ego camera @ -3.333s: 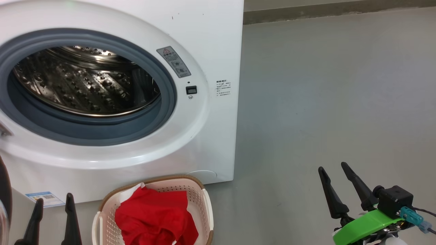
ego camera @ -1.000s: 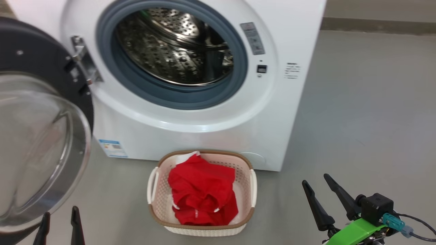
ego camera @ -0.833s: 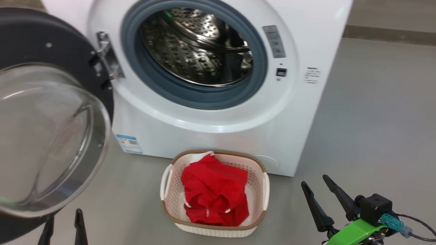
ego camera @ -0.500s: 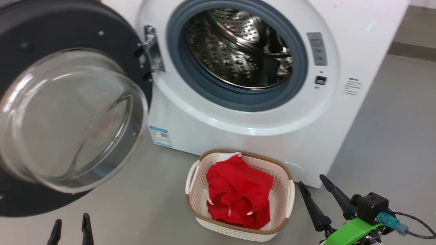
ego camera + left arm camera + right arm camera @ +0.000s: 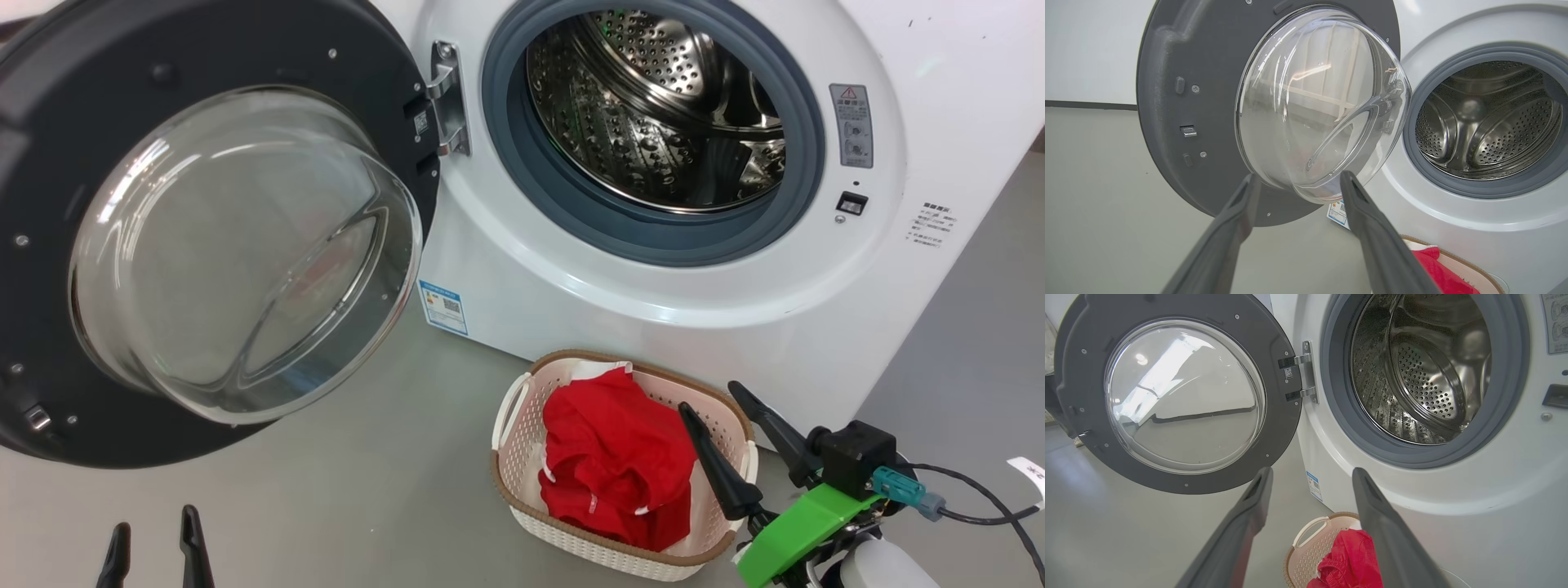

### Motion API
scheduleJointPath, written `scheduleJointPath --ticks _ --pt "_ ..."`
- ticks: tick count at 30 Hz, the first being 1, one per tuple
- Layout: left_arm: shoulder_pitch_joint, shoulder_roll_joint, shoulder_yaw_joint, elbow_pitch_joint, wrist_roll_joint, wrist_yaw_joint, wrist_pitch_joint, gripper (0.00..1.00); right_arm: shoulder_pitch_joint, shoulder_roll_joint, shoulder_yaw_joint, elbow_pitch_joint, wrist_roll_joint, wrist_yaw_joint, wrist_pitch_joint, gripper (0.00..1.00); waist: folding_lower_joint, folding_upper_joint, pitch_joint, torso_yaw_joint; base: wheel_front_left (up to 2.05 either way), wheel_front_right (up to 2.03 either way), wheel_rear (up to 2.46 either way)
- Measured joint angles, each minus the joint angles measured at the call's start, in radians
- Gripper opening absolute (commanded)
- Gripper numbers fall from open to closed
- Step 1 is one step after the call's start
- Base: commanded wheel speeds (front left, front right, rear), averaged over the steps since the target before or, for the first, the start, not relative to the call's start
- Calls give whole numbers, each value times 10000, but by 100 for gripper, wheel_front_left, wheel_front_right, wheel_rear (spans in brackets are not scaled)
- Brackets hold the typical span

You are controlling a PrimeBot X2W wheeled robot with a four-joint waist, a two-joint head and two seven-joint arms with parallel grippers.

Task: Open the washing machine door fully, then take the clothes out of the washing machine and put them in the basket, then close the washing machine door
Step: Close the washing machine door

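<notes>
Nearest the camera, the left pincer [image 5: 155, 527] sits low with its fingers spread and nothing between them. The right pincer [image 5: 707, 396] is also spread wide and empty, and it now hangs over the right rim of the basket [image 5: 522, 506].

The big change is the view itself. Over the last second the head has swung left, so the whole scene slides right; that is the camera turning, not the laundry moving. The clothes [image 5: 612, 465] lie heaped red in the basket on the floor, just in front of the washing machine [image 5: 653, 327].

The turn brings the washing machine door [image 5: 49, 163] mostly into frame. It stands wide open on its hinge [image 5: 449, 98], glass bowl facing us and dead ahead of the left pincer in its wrist view. Behind it, the drum [image 5: 653, 122] shows bare steel. By my read the unloading is done and only the door-closing remains.

As for writing, the blue label [image 5: 443, 308] carries a code square, the grey sticker [image 5: 851, 124] has a red warning triangle, and the small print block [image 5: 931, 224] is too fine to read.
</notes>
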Motion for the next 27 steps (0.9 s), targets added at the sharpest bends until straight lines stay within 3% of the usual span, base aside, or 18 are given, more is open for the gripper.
scheduleJointPath --ticks 21,23,24,25,27 --pt "196 0 -46 -539 -255 221 0 100 -411 -42 303 184 169 0 0 100 0 0 75 74 0 0 0" --pt "194 0 -48 -600 -535 205 0 35 -409 -42 295 176 169 0 0 100 0 0 84 76 0 0 0" --pt "193 0 -38 -631 -602 192 0 10 -407 -42 290 176 169 0 0 100 0 0 89 77 0 0 0" --pt "186 0 -15 -681 -589 123 2 0 -406 -40 284 176 169 0 0 100 0 0 89 76 0 0 0" --pt "130 -4 102 -849 -598 -79 0 0 -401 -40 265 173 169 0 0 100 0 0 97 77 0 0 0"
